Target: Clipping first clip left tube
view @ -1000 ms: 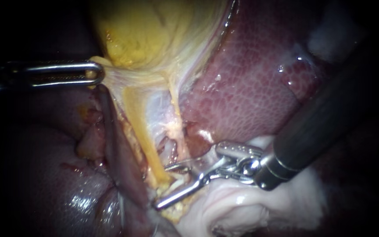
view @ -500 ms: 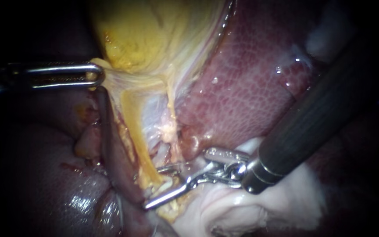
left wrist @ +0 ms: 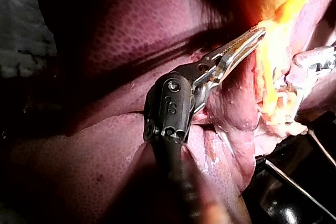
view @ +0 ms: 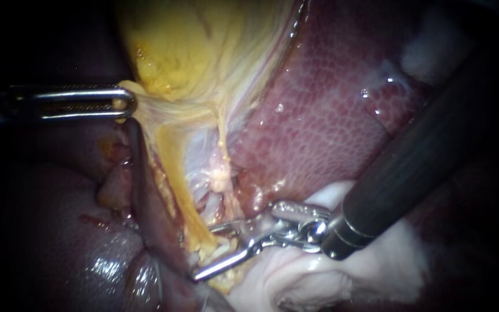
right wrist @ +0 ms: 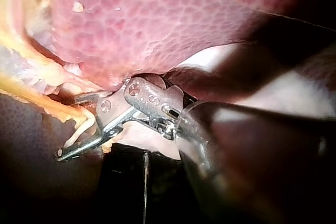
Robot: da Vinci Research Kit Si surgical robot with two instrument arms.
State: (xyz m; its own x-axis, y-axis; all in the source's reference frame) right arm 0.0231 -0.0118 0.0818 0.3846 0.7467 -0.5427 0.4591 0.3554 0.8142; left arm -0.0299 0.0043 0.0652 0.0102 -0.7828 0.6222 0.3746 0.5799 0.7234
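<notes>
While the left instrument (view: 126, 100) clamps the gallbladder (view: 203, 46) taut, the right instrument (view: 206, 253) straddles the left tube (view: 181, 185) with open jaws; next, likely, closing squarely across it.

The left tube (view: 181, 179) is a yellow, taut strand; it runs slanted down from the gallbladder (view: 203, 46), beside a thinner strand (view: 222, 144).

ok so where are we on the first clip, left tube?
Done: left instrument grips the gallbladder at its neck, stretching the left tube taut. In hand: right instrument has its open jaws either side of the tube's lower end. Left: closing the jaws; no clip shows on the tube yet.
</notes>
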